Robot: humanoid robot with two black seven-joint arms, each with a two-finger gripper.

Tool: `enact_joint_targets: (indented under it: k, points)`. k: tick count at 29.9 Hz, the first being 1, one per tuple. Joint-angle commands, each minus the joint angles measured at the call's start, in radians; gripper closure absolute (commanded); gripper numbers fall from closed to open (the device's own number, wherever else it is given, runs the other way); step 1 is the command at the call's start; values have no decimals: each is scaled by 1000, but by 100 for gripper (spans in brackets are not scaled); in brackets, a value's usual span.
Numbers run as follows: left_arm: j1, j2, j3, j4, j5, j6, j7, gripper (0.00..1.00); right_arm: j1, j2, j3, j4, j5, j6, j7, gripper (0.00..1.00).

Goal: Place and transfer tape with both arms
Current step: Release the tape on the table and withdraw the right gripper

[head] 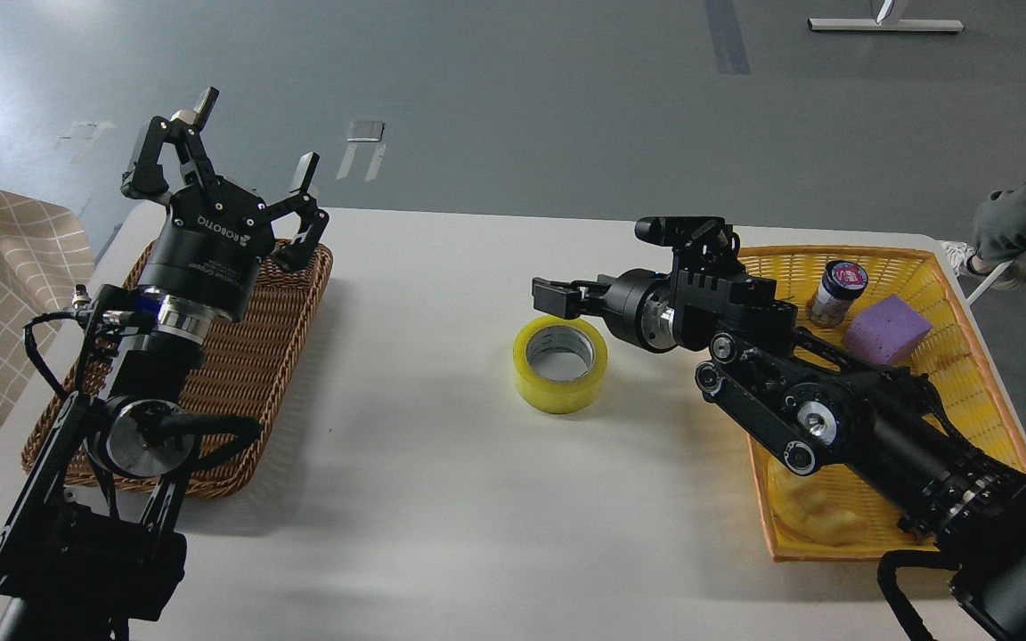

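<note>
The yellow tape roll (560,363) lies flat mid-table, free of both arms: the right gripper (557,296) hovers just behind it, its spread unclear, while the left gripper (250,147), fingers wide, empty, hangs above the brown wicker tray (250,374).

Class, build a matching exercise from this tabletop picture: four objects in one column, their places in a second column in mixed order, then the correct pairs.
Objects:
1. translucent yellow packing tape roll
2. purple foam block
3. brown woven wicker tray
4. open left pincer

Places:
A. inside the yellow plastic basket
B. raised above the brown tray
C. flat on the bare white table, centre
D. table's left side

Pairs: 1-C, 2-A, 3-D, 4-B
</note>
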Motion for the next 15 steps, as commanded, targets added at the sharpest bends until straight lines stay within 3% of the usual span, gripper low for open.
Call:
enact_joint_targets:
  k: [1,9,15]
  points:
    - [-1,1,-2,0,1,0,-2,2,28,0,88,41,56,-51,0,1]
    - [-4,12,-15,0,2,5,-2,2,21,0,235,268,275,-45,0,0]
    - [-23,60,-10,-8,3,5,-2,2,-57,-231,286,543,539,-40,1,0]
